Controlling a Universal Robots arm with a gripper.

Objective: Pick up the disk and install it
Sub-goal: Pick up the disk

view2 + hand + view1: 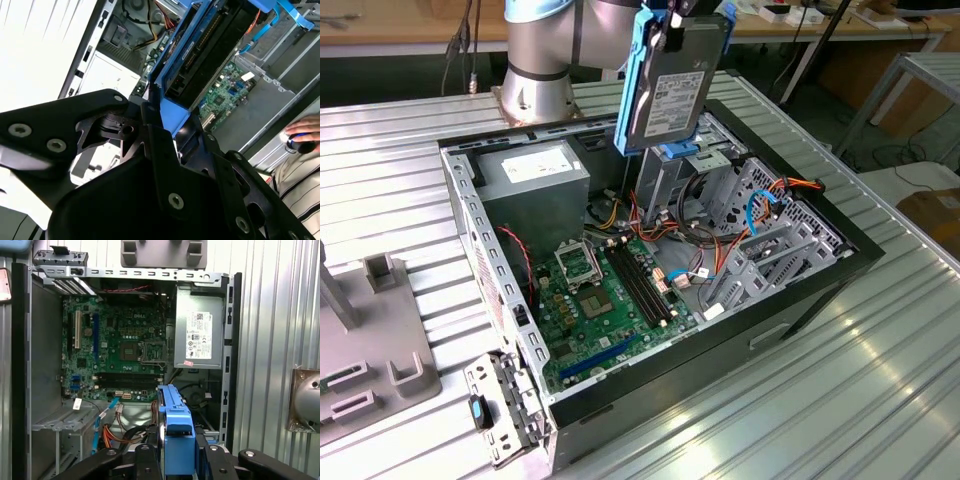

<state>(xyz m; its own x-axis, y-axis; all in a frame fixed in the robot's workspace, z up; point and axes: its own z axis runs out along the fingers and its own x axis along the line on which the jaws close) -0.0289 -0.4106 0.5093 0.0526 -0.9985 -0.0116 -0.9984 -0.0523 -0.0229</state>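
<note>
Above the one open computer case (pixel 720 370), which lies on its side on the ribbed metal tabletop (pixel 840 400), the single disk (pixel 672 90) hangs upright, clear of the case. Its white label faces the exterior view, and a blue rail runs down each of its two long edges. The one claw (pixel 672 25) is clamped onto the disk's upper end, its two fingers (pixel 145 460) pressed against opposite sides of the blue frame. In the first wrist view the disk (pixel 175 412) shows edge-on between them, with the claw (pixel 177 457) closed snugly around it. In the second wrist view the disk (pixel 210 45) points away from the claw (pixel 170 125) towards the case interior.

The disk sits over the grey metal drive cage (pixel 770 230) at the end of the case on the exterior view's right, where orange, blue and black cables gather. Inside the case lie one green circuit board (pixel 610 320) and one grey power supply box (pixel 535 175) with a white sticker. The box sits at the end near the arm's silver base (pixel 535 70).

On the tabletop at the exterior view's left stands one grey fixture (pixel 380 330). At the edge of the second wrist view, one person's hand (pixel 302 132) rests on a dark object.
</note>
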